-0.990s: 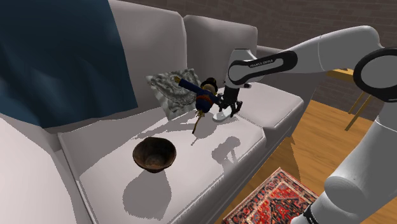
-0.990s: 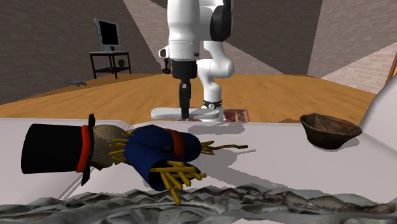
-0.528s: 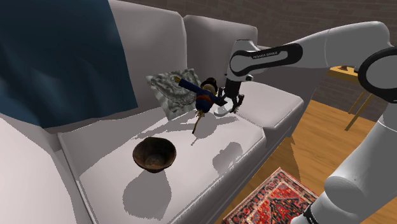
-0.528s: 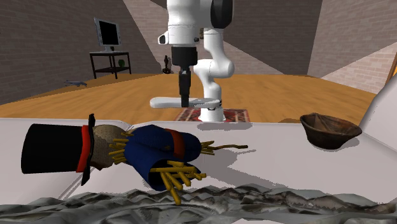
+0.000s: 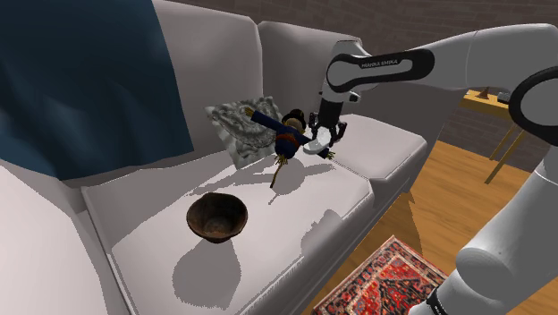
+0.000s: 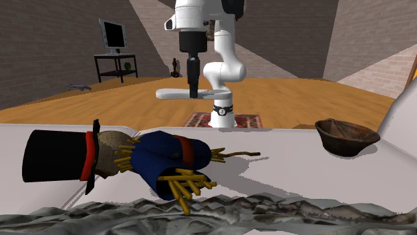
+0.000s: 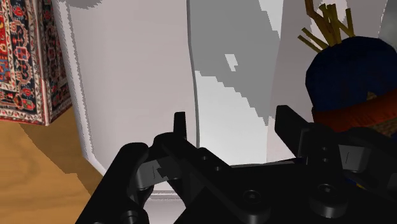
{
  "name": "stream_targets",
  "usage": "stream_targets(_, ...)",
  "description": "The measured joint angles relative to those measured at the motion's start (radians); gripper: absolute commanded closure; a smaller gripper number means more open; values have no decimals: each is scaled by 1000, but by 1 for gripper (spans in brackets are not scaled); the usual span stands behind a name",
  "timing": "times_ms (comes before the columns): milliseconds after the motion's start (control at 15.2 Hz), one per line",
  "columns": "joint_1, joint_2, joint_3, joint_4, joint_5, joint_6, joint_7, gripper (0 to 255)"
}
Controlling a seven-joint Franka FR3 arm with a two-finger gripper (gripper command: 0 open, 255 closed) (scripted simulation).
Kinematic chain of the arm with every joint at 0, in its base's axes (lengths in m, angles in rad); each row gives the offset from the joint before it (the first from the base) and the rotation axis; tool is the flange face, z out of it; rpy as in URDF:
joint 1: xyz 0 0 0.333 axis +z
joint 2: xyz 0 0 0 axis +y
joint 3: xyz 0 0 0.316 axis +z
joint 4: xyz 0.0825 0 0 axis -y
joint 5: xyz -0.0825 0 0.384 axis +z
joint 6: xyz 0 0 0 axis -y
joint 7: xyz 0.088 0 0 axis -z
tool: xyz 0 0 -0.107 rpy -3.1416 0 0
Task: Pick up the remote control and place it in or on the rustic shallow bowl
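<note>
One pale grey sofa (image 5: 143,234) takes up most of the room before me, and one white arm (image 5: 465,54) reaches over its seat from the stand. The carrying step looks to be in hand. The tool (image 6: 194,92) hangs above the seat with its two black fingers clamped across the middle of the remote control (image 6: 172,94), a flat white bar held level and clear of the cushions, just beside the scarecrow doll (image 5: 286,139). I judge the pick done and the placing not yet begun. The next move calls for a swing across the seat toward the shoulder view's lower left, where the bowl (image 5: 216,217) sits well apart from the doll. After that comes a descent over its mouth and a release low enough that the long remote control settles across the rim instead of tipping out. Counting down by size, there is one dark blue blanket (image 5: 80,72) draped on the backrest, one patterned red rug (image 5: 384,277) on the wooden floor and one mottled grey cushion (image 5: 234,125). One doll in a black top hat lies against that cushion. Then there is one dark brown shallow bowl, upright and empty on the seat, and one remote control.
</note>
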Motion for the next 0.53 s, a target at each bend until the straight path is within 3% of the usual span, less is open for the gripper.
stream_targets(528, 68, -27, 65, -10, 8, -18, 129, 255)
